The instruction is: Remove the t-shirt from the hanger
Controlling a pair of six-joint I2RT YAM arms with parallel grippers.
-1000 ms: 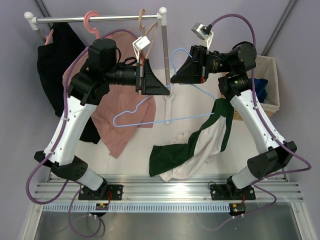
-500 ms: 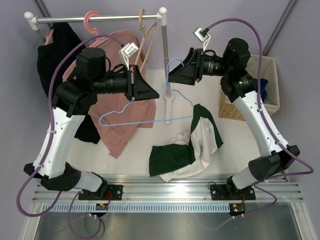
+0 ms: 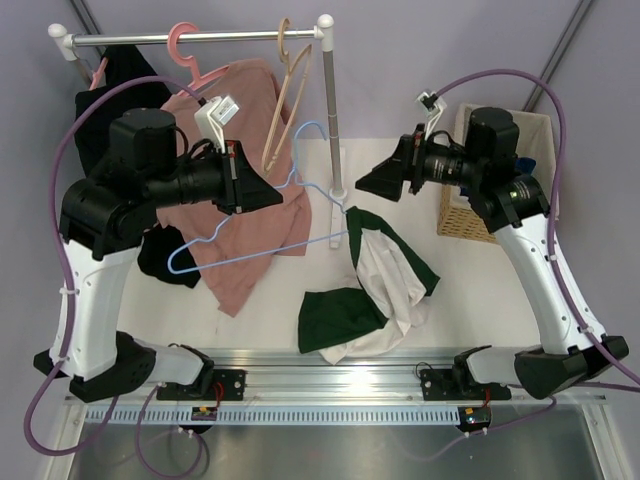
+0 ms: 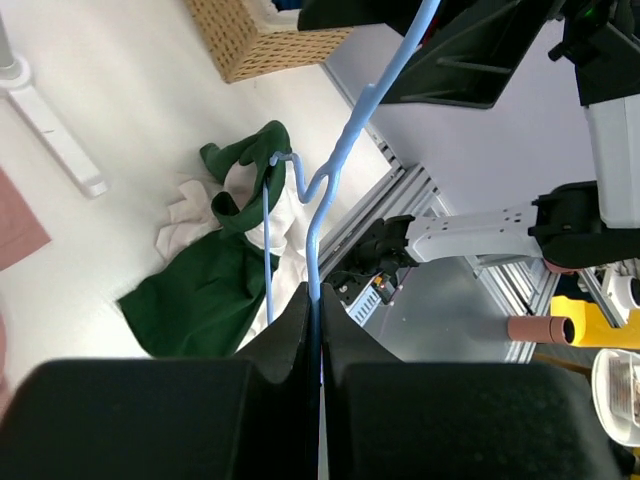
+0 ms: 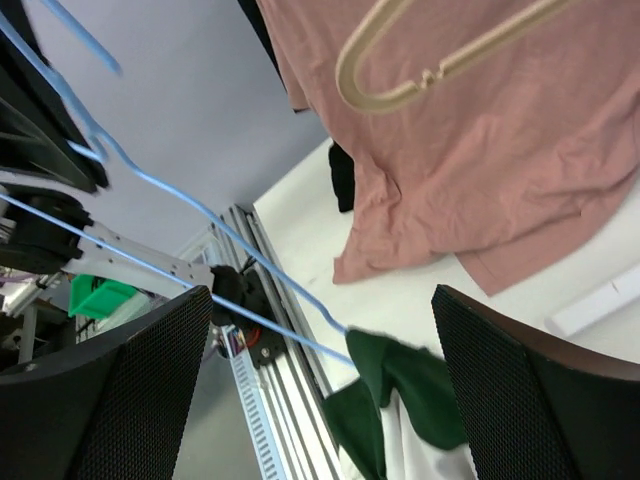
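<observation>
Right gripper (image 3: 360, 187), to the right of the rack post (image 3: 330, 110), is now standing with jaws wide and empty, having just let go. The t-shirt (image 3: 392, 275) is lying crumpled on the counter (image 3: 460, 300) on the near side of the post's foot, lower than a moment ago. Left gripper (image 3: 283, 196), left of the post, is keeping its jaws clamped on the hanger (image 4: 398, 50) and drawing it away. One hanger tip is still sitting in the green collar, so separation is probably unfinished.
</observation>
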